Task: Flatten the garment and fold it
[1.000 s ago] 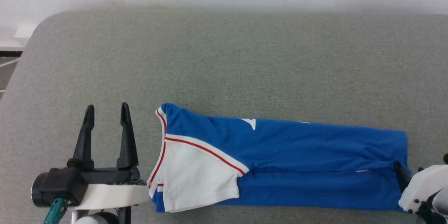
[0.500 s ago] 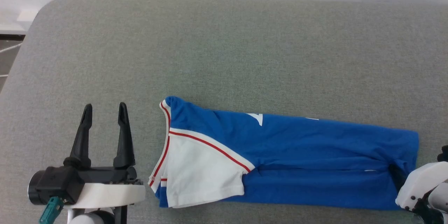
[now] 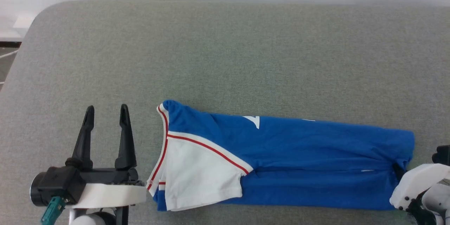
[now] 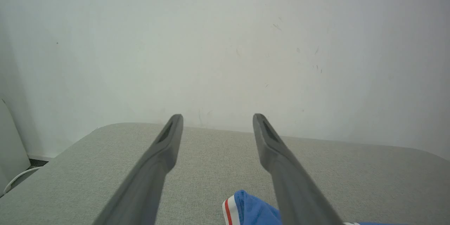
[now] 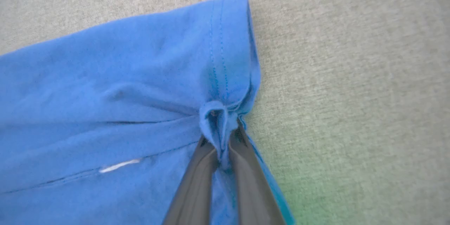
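Observation:
The garment, a royal blue T-shirt with a white, red-striped sleeve, lies folded into a long strip across the near part of the table. Its collar end points left, its hem right. My right gripper is shut on the garment, pinching a bunched fold of the hem. In the head view a black finger shows past the white wrist at the hem. My left gripper stands open just left of the collar, nothing between its fingers; the collar tip peeks below.
The grey fabric table stretches far beyond the garment, with a rounded left corner. A white wall backs it. At the far left edge, floor and a cable show past the table.
My right gripper has closed on the garment's hem, bunching the cloth there. The head camera shifted slightly. The left gripper has stayed open in place.

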Robot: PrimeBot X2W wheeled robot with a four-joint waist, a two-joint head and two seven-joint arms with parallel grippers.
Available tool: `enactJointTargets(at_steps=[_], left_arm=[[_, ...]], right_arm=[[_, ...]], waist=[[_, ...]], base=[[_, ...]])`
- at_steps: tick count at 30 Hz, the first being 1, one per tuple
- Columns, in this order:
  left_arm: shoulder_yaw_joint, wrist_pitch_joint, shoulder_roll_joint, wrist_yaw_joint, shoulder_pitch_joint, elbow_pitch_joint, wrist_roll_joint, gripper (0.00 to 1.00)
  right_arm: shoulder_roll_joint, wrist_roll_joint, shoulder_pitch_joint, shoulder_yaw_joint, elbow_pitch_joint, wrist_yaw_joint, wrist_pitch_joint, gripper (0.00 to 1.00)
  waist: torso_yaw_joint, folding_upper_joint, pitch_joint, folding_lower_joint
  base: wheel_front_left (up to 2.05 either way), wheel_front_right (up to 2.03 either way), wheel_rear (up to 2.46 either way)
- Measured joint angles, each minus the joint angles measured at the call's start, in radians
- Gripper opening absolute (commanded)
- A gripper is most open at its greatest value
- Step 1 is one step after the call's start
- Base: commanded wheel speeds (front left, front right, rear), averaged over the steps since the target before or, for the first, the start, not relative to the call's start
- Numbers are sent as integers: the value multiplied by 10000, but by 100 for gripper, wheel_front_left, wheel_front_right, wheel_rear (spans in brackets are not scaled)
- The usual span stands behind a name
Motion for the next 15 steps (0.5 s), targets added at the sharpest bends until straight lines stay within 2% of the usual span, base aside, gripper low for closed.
enactJointTargets(at_steps=[4, 10, 15], left_arm=[[-23, 0, 0, -25, 5, 65, 25, 100], [-123, 0, -2, -42, 74, 190, 44, 100], [-232, 0, -10, -117, 146, 337, 84, 100]], right_arm=[[-176, -2, -1, -209, 8, 8, -234, 0], [-972, -211, 12, -1304, 125, -8, -324, 0], [-926, -36, 258, -1423, -255, -10, -263, 0]], waist=[[-66, 0, -150, 1], [-86, 0, -343, 1], [-36, 0, -558, 1]], base=[[0, 0, 0], [0, 0, 0], [0, 0, 0]])
